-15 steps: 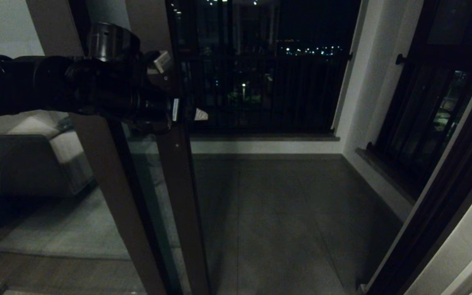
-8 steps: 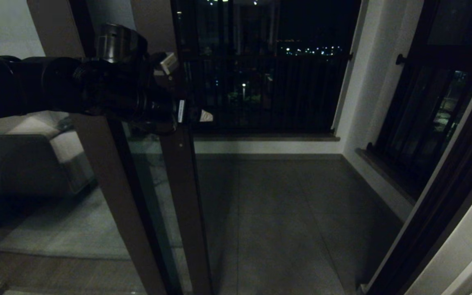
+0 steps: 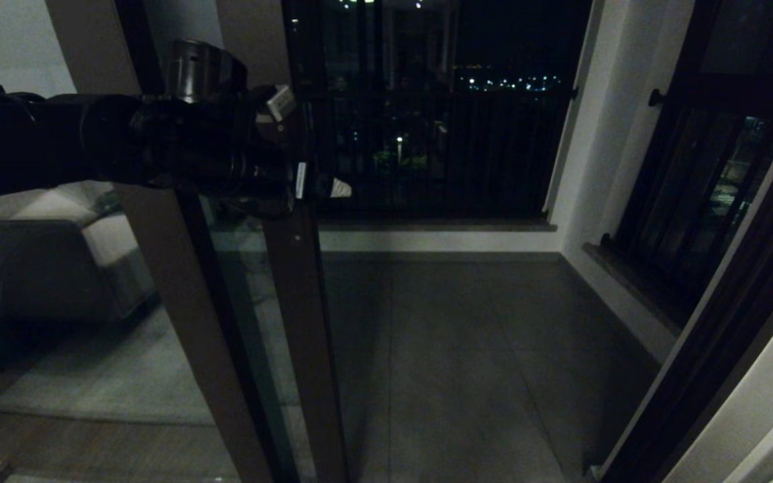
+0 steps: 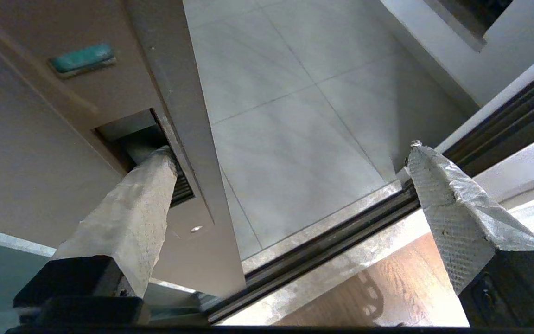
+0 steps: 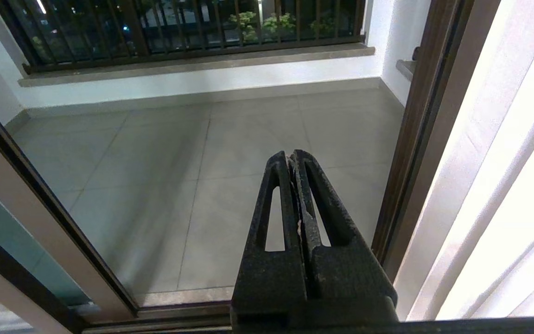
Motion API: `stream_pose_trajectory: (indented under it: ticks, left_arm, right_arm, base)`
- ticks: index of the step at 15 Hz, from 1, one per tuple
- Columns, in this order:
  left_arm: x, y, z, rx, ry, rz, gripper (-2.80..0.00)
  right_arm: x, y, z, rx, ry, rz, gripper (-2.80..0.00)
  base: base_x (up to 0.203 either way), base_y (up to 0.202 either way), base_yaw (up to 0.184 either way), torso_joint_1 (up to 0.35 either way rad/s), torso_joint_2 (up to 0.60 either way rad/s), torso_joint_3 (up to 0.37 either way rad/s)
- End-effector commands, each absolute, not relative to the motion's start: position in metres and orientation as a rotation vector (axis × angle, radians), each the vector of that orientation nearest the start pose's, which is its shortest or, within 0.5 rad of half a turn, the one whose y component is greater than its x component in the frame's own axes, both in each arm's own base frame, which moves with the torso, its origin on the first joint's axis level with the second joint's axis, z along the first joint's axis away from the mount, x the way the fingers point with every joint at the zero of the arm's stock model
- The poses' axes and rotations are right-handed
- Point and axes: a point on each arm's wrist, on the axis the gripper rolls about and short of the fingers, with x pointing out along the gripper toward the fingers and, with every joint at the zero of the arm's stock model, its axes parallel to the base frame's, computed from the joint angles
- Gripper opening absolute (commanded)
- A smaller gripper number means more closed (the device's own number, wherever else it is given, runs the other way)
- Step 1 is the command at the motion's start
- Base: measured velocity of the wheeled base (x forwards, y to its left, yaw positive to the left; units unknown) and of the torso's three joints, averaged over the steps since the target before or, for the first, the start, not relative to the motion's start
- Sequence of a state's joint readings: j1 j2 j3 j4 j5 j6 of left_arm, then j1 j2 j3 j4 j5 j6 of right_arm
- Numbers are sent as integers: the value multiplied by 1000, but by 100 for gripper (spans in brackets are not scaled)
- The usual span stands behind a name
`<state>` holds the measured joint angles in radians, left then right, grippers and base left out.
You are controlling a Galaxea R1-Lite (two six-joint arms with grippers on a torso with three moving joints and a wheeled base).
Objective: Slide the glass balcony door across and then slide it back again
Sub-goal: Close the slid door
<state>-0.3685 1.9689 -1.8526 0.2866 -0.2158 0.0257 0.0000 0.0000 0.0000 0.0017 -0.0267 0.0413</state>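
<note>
The glass balcony door [image 3: 299,322] stands at left of centre, its dark brown edge stile running from top to floor. My left arm reaches in from the left at handle height. My left gripper [image 3: 316,184] is open wide. In the left wrist view one of its fingers [image 4: 151,185] has its tip inside the recessed black handle [image 4: 130,134] of the stile [image 4: 63,139]. The other finger [image 4: 438,185] hangs free past the door's edge, over the opening. My right gripper [image 5: 290,155] is shut on nothing and points at the balcony floor; it is outside the head view.
A second brown-framed glass panel [image 3: 178,302] stands just left of the door. The floor track [image 4: 322,250] crosses the threshold. Beyond lie the tiled balcony floor [image 3: 467,362], a dark railing [image 3: 440,147], a barred window [image 3: 695,188] at right and the door jamb [image 3: 729,322].
The door's stile and my left gripper have shifted a little to the right together. The left gripper has stayed open.
</note>
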Motion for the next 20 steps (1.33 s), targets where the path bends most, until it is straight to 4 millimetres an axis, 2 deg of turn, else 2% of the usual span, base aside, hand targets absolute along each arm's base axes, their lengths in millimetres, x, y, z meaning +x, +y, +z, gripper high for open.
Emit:
stream_pose_trajectory:
  ticks: [1,20]
  left_arm:
    - [363,-151,290,58,404,-600,0]
    - [368,-186,283,70,369,-673,0]
  right_arm:
    - [-23,-1,75,41,0,-27,-280]
    - [-23,-1,75,41,1,-26,-280]
  base:
    - [0,0,0,0,0,0]
    - [0,0,0,0,0,0]
